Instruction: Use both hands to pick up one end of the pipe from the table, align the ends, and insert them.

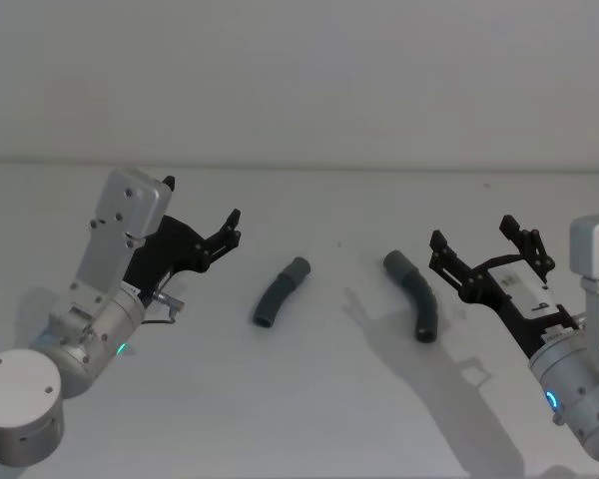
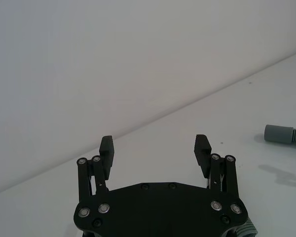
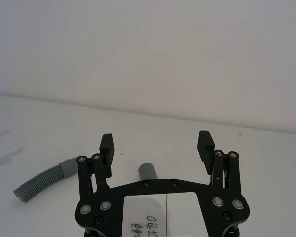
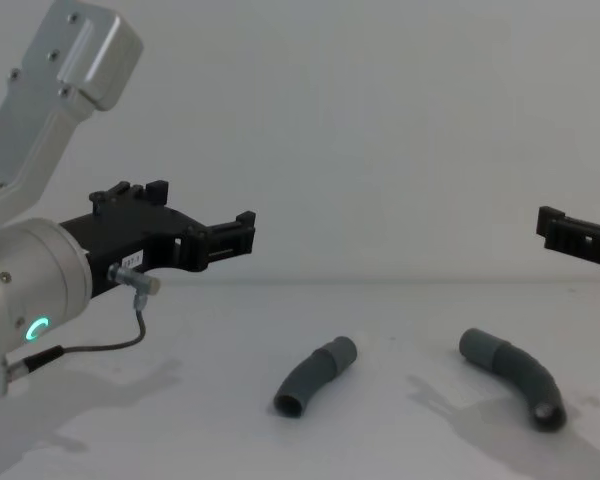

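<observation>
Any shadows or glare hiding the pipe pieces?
Head view: no glare; soft shadows on the table lie beside the right piece, left piece clean. Chest view: faint shadow beside the right piece, neither hidden. Left wrist view: right piece runs off the frame edge.

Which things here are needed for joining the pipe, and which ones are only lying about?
For the job:
left pipe piece
right pipe piece
left gripper, open
right gripper, open
table, under both pieces

Not for the job:
wall behind
cable hanging from the left arm
</observation>
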